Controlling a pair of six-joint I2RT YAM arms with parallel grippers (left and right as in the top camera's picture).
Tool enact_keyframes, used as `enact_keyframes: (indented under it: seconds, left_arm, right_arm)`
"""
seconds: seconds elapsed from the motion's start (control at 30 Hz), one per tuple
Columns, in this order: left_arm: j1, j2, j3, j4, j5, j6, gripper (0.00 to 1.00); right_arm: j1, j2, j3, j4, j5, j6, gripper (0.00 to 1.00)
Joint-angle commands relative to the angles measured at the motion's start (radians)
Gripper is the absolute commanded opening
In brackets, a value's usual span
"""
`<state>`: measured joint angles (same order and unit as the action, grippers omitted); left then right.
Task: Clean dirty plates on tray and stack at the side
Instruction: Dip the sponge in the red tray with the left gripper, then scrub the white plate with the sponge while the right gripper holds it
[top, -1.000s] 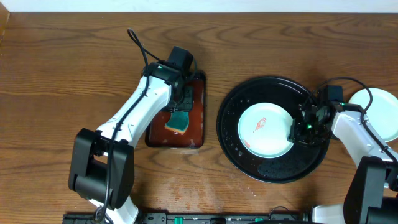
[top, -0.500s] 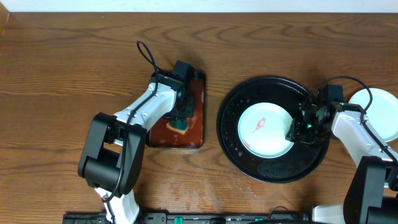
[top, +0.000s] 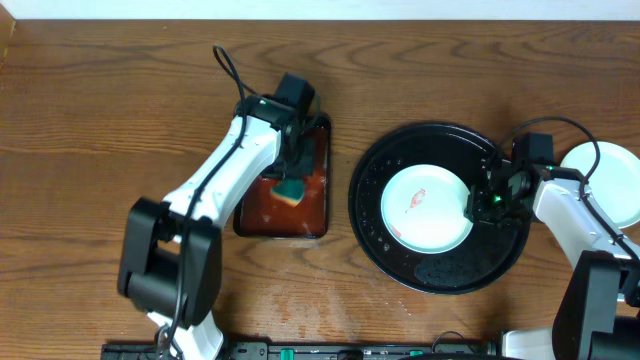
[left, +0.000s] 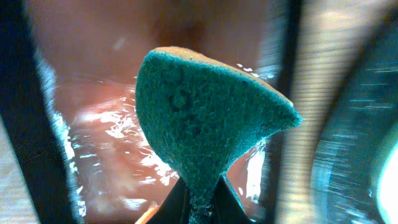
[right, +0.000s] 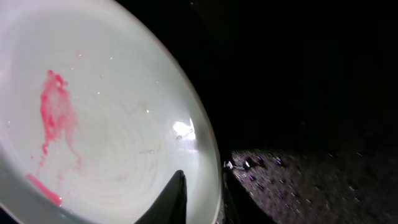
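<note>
A white plate (top: 425, 207) with a red smear lies in the black tray (top: 440, 270). In the right wrist view the plate (right: 106, 124) fills the left half. My right gripper (right: 208, 199) straddles its right rim, one finger on the inside face and the other outside against the tray, closing on the rim. From overhead, the right gripper (top: 480, 205) sits at the plate's right edge. My left gripper (left: 200, 208) is shut on a teal sponge (left: 205, 118), pinching its lower tip. The sponge (top: 291, 189) hangs over the reddish-brown tray (top: 310, 215), under the left gripper (top: 291, 178).
A second white plate (top: 612, 180) sits on the table at the far right, partly under my right arm. The reddish-brown tray holds wet, glistening reddish liquid (left: 118, 143). The black tray's rim lies close to the right of the small tray.
The left gripper has closed on the sponge and holds it at about the same height over the small tray. The right jaws have narrowed onto the plate's rim.
</note>
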<state>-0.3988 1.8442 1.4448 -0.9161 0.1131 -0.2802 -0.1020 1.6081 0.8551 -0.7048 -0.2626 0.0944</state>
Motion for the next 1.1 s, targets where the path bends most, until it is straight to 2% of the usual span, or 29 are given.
enact_keyframes:
  seconds: [0.0, 0.07, 0.23, 0.3, 0.33, 0.53, 0.9, 0.97, 1.07]
  left_arm:
    - [-0.052, -0.059, 0.045, 0.024, 0.151, 0.006, 0.08]
    - [-0.09, -0.06, 0.045, 0.06, 0.198, 0.006, 0.08]
    - [-0.194, -0.042, 0.045, 0.163, 0.201, 0.006, 0.07]
    - [-0.235, -0.03, 0.045, 0.215, 0.201, -0.001, 0.07]
    - [-0.255, -0.021, 0.045, 0.243, 0.201, -0.012, 0.07]
    - [-0.359, 0.067, 0.045, 0.375, 0.201, -0.041, 0.07]
    - [-0.422, 0.296, 0.045, 0.436, 0.298, -0.133, 0.07]
    - [-0.415, 0.316, 0.045, 0.424, 0.274, -0.133, 0.07]
    - [-0.403, 0.322, 0.045, 0.365, 0.085, -0.134, 0.07]
  right_arm:
    - [0.021, 0.002, -0.056, 0.024, -0.031, 0.017, 0.15]
    - [0.022, 0.002, -0.086, 0.048, -0.031, 0.028, 0.13]
    - [0.022, 0.002, -0.118, 0.077, -0.031, 0.032, 0.16]
    - [0.022, 0.002, -0.118, 0.077, -0.03, 0.032, 0.02]
    - [0.022, 0.002, -0.118, 0.077, -0.03, 0.032, 0.01]
    - [0.027, 0.002, -0.118, 0.084, -0.029, 0.003, 0.01]
    - [0.068, 0.002, -0.118, 0.084, 0.006, -0.021, 0.01]
    - [0.068, 0.002, -0.118, 0.084, 0.011, -0.021, 0.01]
    - [0.069, 0.002, -0.118, 0.077, 0.011, -0.021, 0.01]
